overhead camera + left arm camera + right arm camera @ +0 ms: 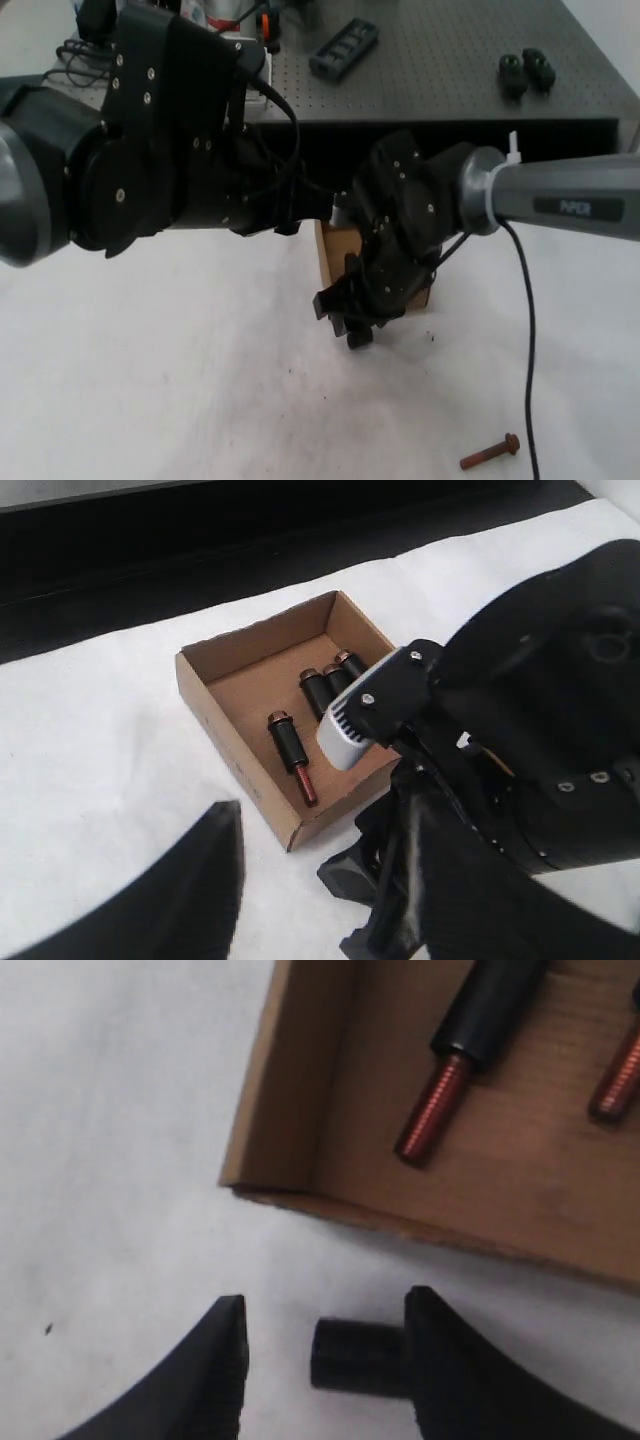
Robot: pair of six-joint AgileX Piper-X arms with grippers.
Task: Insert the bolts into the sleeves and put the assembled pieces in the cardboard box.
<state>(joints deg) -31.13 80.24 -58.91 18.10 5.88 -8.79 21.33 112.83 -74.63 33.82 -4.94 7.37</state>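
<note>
- Right gripper (325, 1305): fingers apart, with a black sleeve (355, 1355) between them, just outside the cardboard box (290, 1080).
- Left gripper (322, 810): fingers apart, near the box.
- Loose bolt (490, 452) lies near the bench's near edge.

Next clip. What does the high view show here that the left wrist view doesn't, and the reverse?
High view adds: a loose bolt on the white cloth, and two lumpy black parts far back on the perforated plate. Left wrist view adds: four assembled pieces lying inside the cardboard box. Shared: the cardboard box and the right gripper just outside it.
</note>
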